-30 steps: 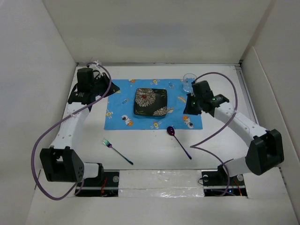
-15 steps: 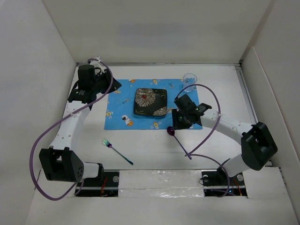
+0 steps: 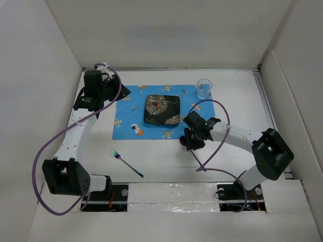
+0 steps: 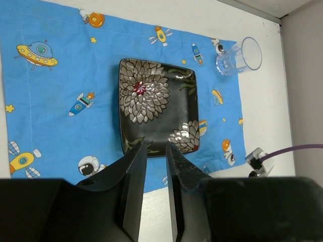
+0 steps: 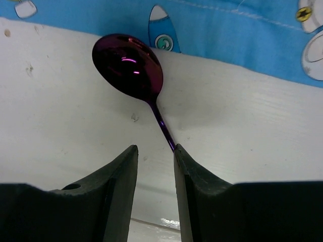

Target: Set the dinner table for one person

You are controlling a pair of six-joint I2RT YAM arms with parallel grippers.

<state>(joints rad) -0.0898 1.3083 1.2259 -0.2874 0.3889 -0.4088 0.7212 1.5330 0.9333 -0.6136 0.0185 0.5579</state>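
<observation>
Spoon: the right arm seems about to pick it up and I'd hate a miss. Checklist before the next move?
1. Right gripper open: ok, jaws parted.
2. Spoon handle centred between jaws: not ok, it meets one finger's tip.
3. Spoon bowl off the placemat: cannot tell, it lies at the edge.
4. Right gripper low enough over the dinner table: cannot tell.
5. Left gripper clear: ok, at the placemat's other end.

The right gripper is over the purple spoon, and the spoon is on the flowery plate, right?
Not quite. The right gripper is over the purple spoon, but it lies on the white table by the blue placemat, not the plate; the right wrist view shows this.
</observation>
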